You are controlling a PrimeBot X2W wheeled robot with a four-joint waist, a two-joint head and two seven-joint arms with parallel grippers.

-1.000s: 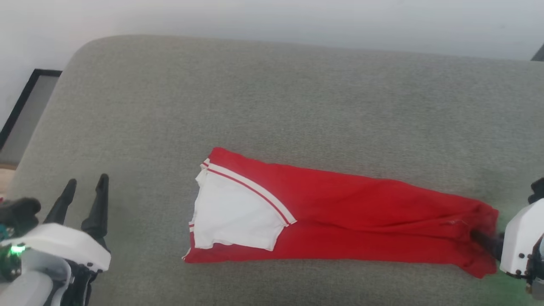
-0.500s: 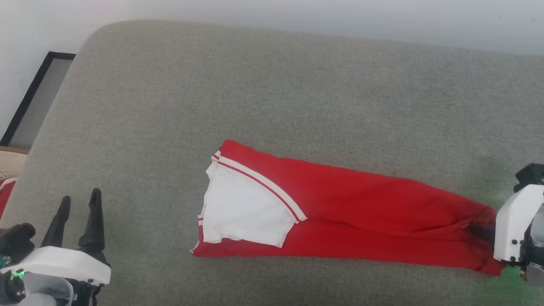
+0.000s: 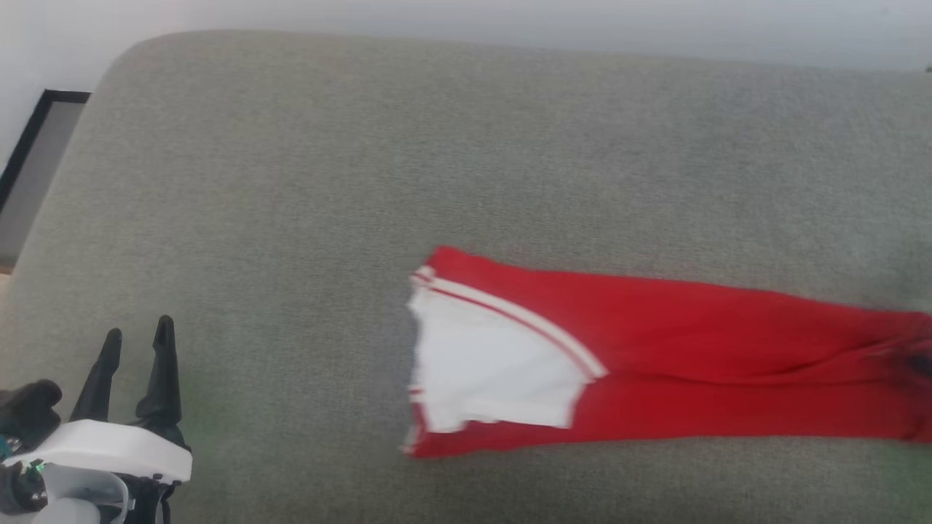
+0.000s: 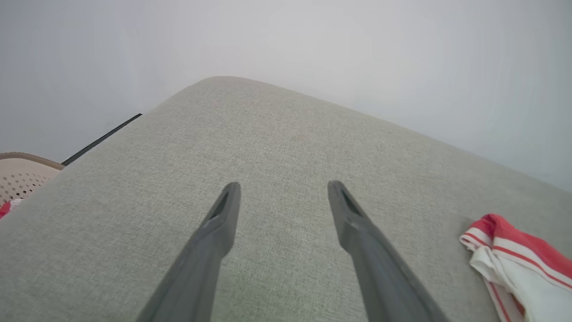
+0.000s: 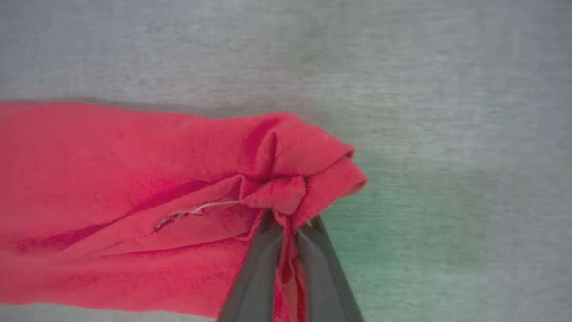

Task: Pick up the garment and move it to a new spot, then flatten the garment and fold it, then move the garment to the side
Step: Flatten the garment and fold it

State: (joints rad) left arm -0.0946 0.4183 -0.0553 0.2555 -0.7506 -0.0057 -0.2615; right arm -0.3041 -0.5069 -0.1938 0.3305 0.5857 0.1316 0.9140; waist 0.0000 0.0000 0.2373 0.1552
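Right wrist view: my right gripper (image 5: 290,219) is pinched shut on the bunched red end of the shirt (image 5: 134,201).

The shirt lies as a long, narrow folded strip on the grey cushion (image 3: 291,182), with its white sleeve (image 3: 488,371) toward the middle and the red end I hold running off to my right. My left gripper (image 3: 138,327) hovers over bare cushion, fingers spread wide with nothing between them, well apart from the sleeve. I judge the cloth light, soft and limp: it will drag, stretch and slump rather than keep its shape, and a pinch at one point may let the layers slide apart. The end I have gathers several layers, so it gives a firm bite. For a tidy move to the side, a second hold at the sleeve-end corner would keep the folds together.
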